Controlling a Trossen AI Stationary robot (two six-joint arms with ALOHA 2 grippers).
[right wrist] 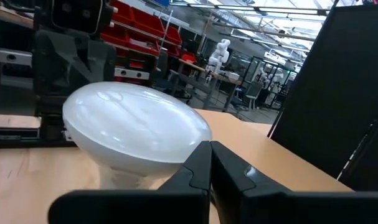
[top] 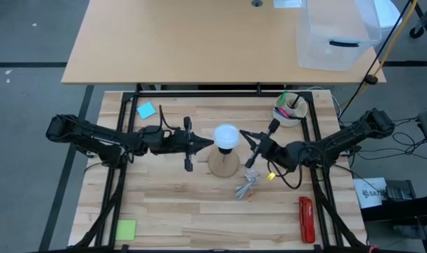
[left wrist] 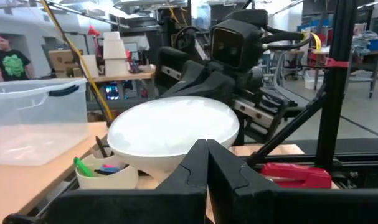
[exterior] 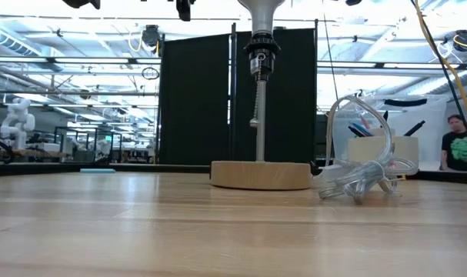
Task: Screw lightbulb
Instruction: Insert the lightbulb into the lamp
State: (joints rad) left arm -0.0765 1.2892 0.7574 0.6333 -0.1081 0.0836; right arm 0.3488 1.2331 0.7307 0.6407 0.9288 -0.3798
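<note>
- The lightbulb [top: 226, 135] sits at the middle of the high view, on top of the lamp stand, whose black socket [exterior: 258, 48] stands on a thin rod above the round wooden base [exterior: 260, 175]. In the low view the bulb's neck reaches down into the socket at the top centre of the frame.
- Judging by that, the bulb is already seated. Whether it is threaded fully home cannot be told, so some turning may be left.
- The left hand [top: 205, 144] comes in from the centre-left of the high view, its tip just beside the bulb. Its fingers [left wrist: 195, 171] are pressed together and hold nothing.
- The right hand [top: 247, 135] comes in from the centre-right, also just beside the bulb. Its fingers [right wrist: 198, 171] are likewise together and empty.
- To turn the bulb, I judge the hands can keep their fingers shut and push the two sides of the globe in opposite directions.
- Open room: bare table [top: 178, 204] fills the lower left of the high view, with only a green note [top: 126, 229] in the corner.
- Tighter side: a coiled clear cable [top: 248, 185] lies just below and right of the base, and a cup of pens [top: 290, 107] stands near the right arm, upper right.
- A red tool [top: 306, 218] lies near the lower right edge, and a blue note [top: 146, 110] lies at upper left.
</note>
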